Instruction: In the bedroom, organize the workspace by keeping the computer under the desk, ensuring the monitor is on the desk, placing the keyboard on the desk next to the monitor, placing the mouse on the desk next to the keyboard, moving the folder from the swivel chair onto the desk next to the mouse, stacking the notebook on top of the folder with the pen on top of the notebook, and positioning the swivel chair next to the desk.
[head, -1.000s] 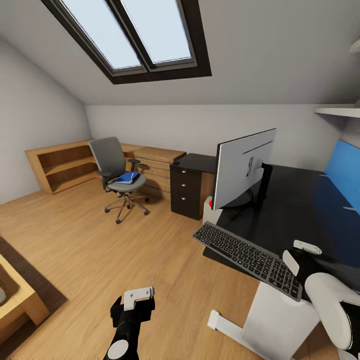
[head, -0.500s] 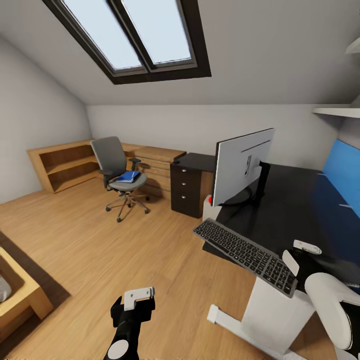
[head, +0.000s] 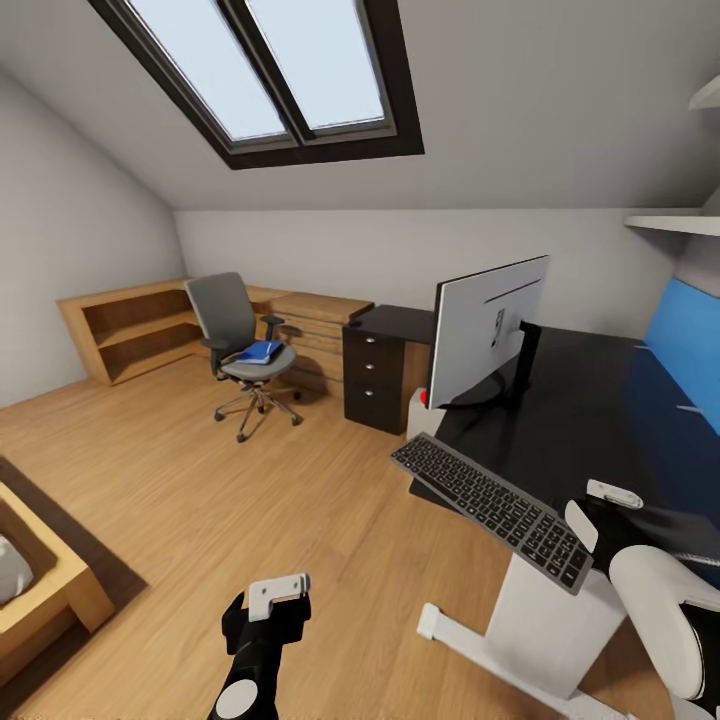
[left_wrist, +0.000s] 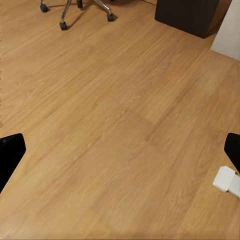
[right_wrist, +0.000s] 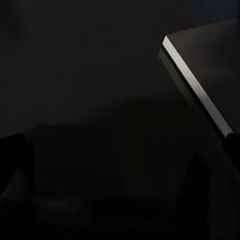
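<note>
**While parked by the table: keyboard overhanging, folder on the chair**

Looks across an attic bedroom with a dark-framed skylight (head: 270, 70) and light wood floor (head: 200, 480).

- Finds the monitor (head: 485, 335) upright on the black table (head: 590, 420), silver back to the camera, near the table's front edge.
- Finds the keyboard (head: 485, 505) lying slantwise in front of the monitor, its long side jutting past the table edge over the floor.
- Shows a pale box, apparently the computer (head: 420, 420), low under the table beside the black drawer unit (head: 375, 385).
- Places the swivel chair (head: 228, 320) well apart from the table, by the oak shelves, with the blue folder (head: 258, 352) on its seat.
- Keeps the left claw (head: 272, 600) low over bare floor, released, fingertips (left_wrist: 10, 155) wide apart with nothing between them.
- Keeps the right claw (head: 598, 510) over the table just beside the keyboard's near end, likewise released, pale pads (head: 582, 525) spread; the wrist picture is very dark, showing only a light edge slanting across.
</note>
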